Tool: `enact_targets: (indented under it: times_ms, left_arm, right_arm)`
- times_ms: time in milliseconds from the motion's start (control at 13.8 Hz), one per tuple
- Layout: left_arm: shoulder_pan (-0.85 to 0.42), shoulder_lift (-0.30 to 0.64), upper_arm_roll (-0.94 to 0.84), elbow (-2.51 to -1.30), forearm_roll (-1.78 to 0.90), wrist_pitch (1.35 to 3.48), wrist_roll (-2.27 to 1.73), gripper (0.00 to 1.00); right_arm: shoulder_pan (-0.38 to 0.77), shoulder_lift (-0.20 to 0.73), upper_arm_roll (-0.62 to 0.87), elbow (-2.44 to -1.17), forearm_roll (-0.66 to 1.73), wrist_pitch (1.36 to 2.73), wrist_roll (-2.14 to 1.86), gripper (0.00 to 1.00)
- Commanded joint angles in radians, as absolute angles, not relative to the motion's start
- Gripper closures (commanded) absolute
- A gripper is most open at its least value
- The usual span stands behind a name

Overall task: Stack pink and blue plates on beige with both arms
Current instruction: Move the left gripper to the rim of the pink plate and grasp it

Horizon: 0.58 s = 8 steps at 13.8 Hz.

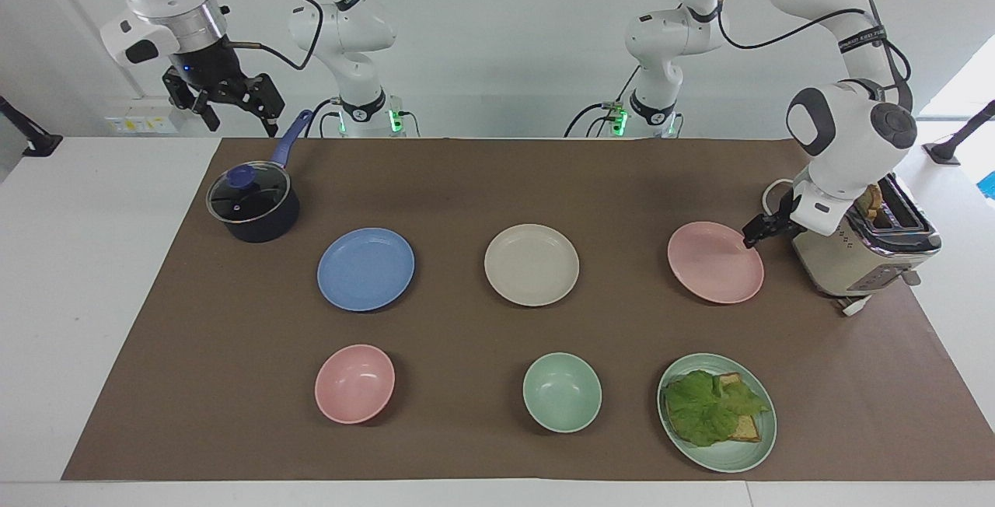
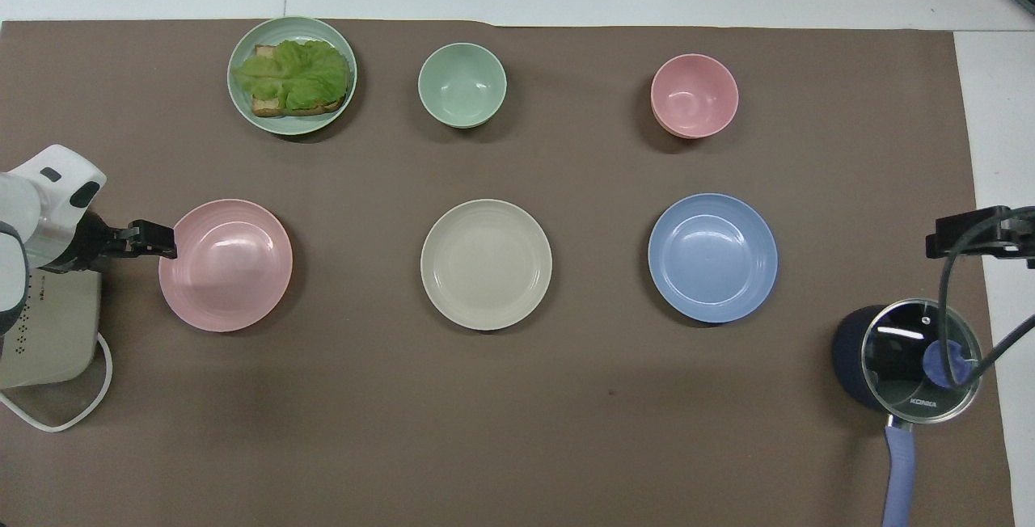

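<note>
The left gripper [image 1: 752, 235], jaws wide, is coming down toward the rim of the pink plate [image 1: 715, 262]; next it must grip that rim. Beige plate [image 1: 532, 264] lies between pink and blue plate [image 1: 365, 269]. Right gripper [image 1: 233, 106], jaws wide, waits above the saucepan [image 1: 253, 208]

Shiny pink plate [image 1: 715, 262], blue plate [image 1: 365, 269], beige plate [image 1: 532, 264] — glossy glass lid [image 1: 247, 195] on the pot — smooth brown paper-like mat [image 1: 466, 180]
</note>
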<state>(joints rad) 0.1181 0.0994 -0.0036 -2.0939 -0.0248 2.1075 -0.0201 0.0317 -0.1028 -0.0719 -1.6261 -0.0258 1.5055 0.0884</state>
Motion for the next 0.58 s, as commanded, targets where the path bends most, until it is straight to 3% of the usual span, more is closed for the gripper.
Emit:
enact_targets:
  times_ms: [0, 507]
  left_arm:
    - [0.127, 0.104, -0.011, -2.161, -0.009, 2.186, -0.008, 0.00]
    - [0.129, 0.143, -0.009, -2.191, -0.009, 2.235, 0.046, 0.00]
  right_arm:
    - [0.018, -0.112, -0.066, -1.638, -0.021, 1.522, 0.071, 0.00]
    - [0.018, -0.112, -0.064, -1.638, -0.021, 1.522, 0.071, 0.00]
